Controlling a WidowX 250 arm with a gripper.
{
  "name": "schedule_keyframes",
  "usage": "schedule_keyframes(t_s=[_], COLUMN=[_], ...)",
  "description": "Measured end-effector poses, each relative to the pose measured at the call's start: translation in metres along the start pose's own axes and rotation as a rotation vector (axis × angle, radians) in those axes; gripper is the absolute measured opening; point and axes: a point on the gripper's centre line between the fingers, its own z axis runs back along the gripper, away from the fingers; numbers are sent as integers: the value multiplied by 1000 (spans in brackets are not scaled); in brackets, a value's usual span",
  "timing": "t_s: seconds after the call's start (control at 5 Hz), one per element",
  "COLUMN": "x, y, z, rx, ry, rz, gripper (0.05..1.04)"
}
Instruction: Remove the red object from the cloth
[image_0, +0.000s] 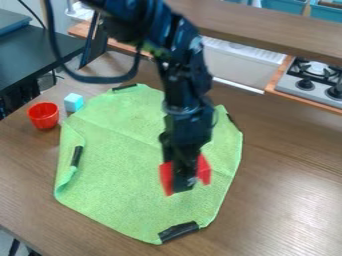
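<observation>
while the red object (204, 171) is seen at both sides of the gripper (184, 182), over the cloth (120, 175), its long axis is masked; whether the jaws are spread or closed cannot be told.

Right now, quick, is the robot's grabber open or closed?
Gripper: in front of the red object, but I can't tell if it's open or closed.

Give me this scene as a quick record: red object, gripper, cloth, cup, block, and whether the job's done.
Red object: at the gripper, within the cloth's outline; grasp unclear
Gripper: in front of the red object, partly hiding it
Cloth: green, on the table
Cup: red, left of cloth
Block: light blue, near cup
Job: apparently not done
</observation>
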Motion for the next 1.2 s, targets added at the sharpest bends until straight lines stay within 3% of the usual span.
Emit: schedule_keyframes(t_s=[0.4, 0.8, 1.2], x=[42, 74, 100], y=[-13, -26, -35], z=[-16, -27, -20], rx=[-57, -70, -53], ry=[24, 16, -27], rz=[146, 309, 331], gripper=[587, 587, 587])
